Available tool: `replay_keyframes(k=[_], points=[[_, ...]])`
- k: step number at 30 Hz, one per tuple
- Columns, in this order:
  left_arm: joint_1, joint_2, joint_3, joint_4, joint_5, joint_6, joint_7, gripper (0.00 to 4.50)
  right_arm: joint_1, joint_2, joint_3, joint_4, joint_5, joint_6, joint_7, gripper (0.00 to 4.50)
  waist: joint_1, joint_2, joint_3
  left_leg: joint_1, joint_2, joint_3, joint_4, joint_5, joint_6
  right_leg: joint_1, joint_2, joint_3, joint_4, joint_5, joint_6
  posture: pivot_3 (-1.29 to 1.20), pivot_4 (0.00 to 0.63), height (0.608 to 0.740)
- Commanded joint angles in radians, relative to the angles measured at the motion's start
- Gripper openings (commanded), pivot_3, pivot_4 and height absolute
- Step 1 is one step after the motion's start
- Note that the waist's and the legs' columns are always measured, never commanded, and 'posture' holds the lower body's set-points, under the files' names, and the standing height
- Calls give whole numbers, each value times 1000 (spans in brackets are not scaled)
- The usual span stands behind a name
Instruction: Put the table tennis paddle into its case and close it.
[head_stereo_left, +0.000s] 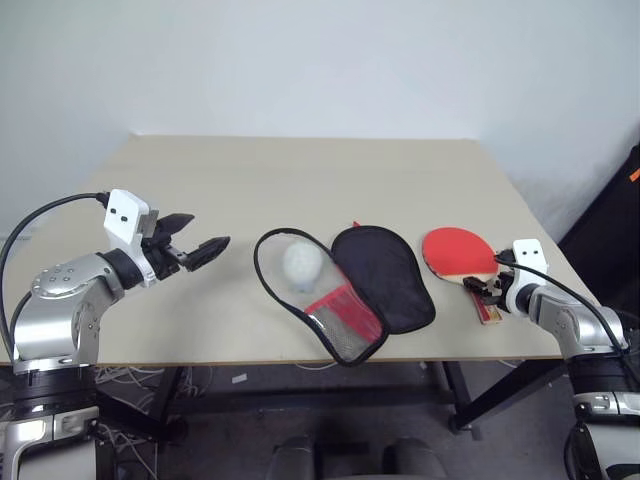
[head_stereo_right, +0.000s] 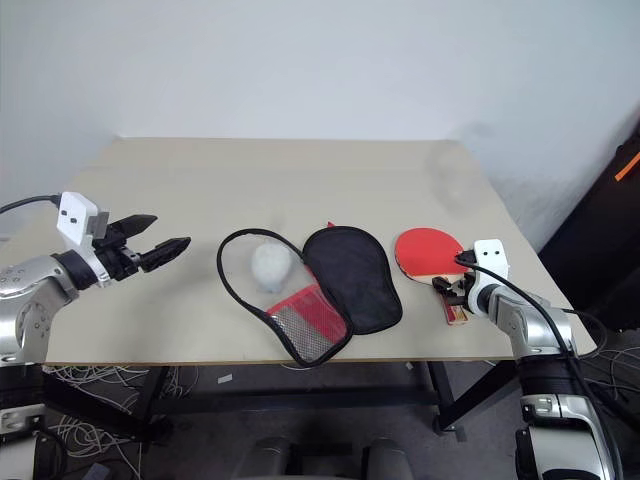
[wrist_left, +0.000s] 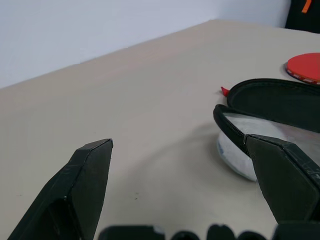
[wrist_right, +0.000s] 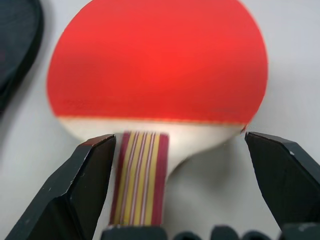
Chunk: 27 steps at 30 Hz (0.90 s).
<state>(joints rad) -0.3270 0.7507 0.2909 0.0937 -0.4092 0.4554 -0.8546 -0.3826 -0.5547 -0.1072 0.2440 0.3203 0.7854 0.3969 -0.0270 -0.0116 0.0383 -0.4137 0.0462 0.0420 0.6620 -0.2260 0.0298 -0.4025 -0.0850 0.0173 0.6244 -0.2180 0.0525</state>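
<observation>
Striped paddle handle (wrist_right: 140, 175) between fingers (wrist_right: 75, 190)

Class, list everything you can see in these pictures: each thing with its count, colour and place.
table: one, light beige, under everything.
case: one, lying open mid-table; black lining, clear panel, red part.
ball: one, whitish, at the case's clear half.
table tennis paddle: one, red blade, striped wooden handle, right of the case.
left gripper: one, black, open, above the table left of the case.
right gripper: one, black, open, fingers either side of the paddle handle.
</observation>
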Motion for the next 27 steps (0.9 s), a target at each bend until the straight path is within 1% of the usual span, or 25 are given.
replay_keyframes(k=[1,5,9,14,22,23,25,27], points=[[-35,4,0,8,-3,-25,-2,4500,48,2,-30,-111,27,98,-6,4473,0,0,0,0,0,0,0,0,0,0,0,0,0,0,0,0,0,740],[-47,-4,-18,30,2,-37,-12,4500,97,18,-29,-201,34,157,-12,4473,0,0,0,0,0,1,0,0,0,-1,0,1,0,-1,1,0,0,740],[-68,-9,-35,53,5,-46,-13,4500,104,33,-37,-209,22,169,-26,4473,0,0,0,0,0,1,0,0,0,-1,0,1,0,-1,1,0,0,740],[-83,-15,-48,71,7,-57,-15,4500,71,35,-36,-158,-1,150,-40,4473,-1,0,0,0,0,1,-1,0,0,-1,0,1,0,-1,1,0,0,740],[-82,-34,-58,82,14,-71,-14,4500,-34,57,-28,-26,-40,92,-60,4473,-10,0,0,1,0,1,0,0,0,0,0,1,0,0,1,0,0,740],[-83,-35,-58,83,14,-72,-14,4500,-40,59,-25,-16,-44,87,-62,4091,-15,0,0,1,0,1,0,0,0,0,0,1,0,0,1,0,0,740],[-83,-34,-58,84,14,-74,-12,4500,-49,61,-21,-2,-50,80,-62,3538,-20,0,0,1,0,1,0,0,0,0,0,1,0,0,1,0,0,740],[-82,-34,-56,83,13,-74,-11,4500,-51,61,-19,4,-54,74,-60,2833,-25,0,0,2,0,1,0,0,0,0,0,1,0,0,1,0,0,740]])
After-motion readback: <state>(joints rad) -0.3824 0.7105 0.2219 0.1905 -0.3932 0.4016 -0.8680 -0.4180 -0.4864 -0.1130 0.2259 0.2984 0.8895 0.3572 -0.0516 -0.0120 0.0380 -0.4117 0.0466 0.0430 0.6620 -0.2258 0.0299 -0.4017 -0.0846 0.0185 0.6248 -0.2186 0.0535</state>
